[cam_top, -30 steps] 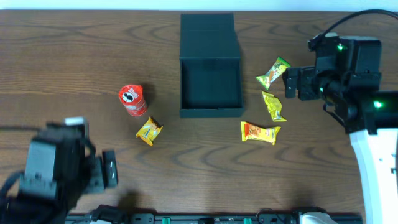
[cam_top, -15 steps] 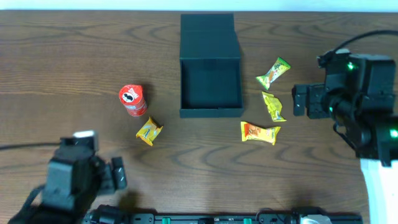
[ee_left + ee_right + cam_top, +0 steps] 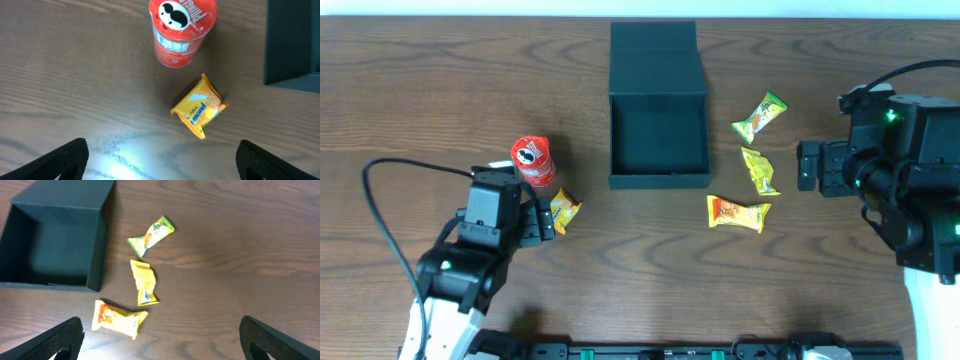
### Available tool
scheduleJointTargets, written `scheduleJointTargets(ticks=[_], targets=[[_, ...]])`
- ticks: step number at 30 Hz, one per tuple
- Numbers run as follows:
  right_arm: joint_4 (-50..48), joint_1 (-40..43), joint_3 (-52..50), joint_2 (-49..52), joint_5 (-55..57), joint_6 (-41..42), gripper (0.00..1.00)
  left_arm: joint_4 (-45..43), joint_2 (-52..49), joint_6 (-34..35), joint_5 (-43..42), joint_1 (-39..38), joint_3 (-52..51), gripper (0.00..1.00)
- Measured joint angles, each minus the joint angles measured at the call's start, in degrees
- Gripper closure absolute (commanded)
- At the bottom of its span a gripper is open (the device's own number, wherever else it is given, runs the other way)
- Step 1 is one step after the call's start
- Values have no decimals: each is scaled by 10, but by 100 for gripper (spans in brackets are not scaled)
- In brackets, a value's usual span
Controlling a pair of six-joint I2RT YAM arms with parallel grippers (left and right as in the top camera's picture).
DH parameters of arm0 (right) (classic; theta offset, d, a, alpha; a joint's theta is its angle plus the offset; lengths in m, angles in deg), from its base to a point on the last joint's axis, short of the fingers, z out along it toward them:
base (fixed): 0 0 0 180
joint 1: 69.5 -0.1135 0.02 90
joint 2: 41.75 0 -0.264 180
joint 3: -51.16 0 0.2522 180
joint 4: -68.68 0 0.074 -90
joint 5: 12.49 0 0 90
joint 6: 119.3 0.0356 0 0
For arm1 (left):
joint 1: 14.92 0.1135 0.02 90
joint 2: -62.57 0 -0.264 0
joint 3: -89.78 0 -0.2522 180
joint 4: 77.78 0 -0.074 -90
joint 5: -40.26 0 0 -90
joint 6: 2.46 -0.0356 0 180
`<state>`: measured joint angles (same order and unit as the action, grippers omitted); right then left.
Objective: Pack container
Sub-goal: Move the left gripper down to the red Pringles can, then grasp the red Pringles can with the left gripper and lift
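The container [image 3: 658,135], a dark teal box, stood open at the far middle of the desk [image 3: 420,80] with its flap laid back and nothing inside. It looked light, stiff-walled and matte, and I judged it best taken by a side wall or the flap's free edge, gently enough not to crease the card. My left arm reached low toward the red can [image 3: 532,161] and the yellow packet [image 3: 560,210] just beside it, left fingers [image 3: 65,160] wide and empty, while my right arm stood right of three snack packets [image 3: 759,170], right fingers [image 3: 60,337] equally wide, holding nothing.
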<state>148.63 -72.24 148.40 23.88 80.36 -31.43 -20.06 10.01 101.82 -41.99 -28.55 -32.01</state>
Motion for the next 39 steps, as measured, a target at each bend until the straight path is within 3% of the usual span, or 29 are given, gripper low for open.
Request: scheduleJointTargets(ticks=[11,23,39], targets=[[-19,0,0,0,16,0,1,-171,-47,-12,47,0,-108,5],[-23,0,0,0,19,0,1,-242,-91,-18,47,0,-124,5],[-13,0,0,0,19,0,1,-484,-284,-147,42,0,-127,5]])
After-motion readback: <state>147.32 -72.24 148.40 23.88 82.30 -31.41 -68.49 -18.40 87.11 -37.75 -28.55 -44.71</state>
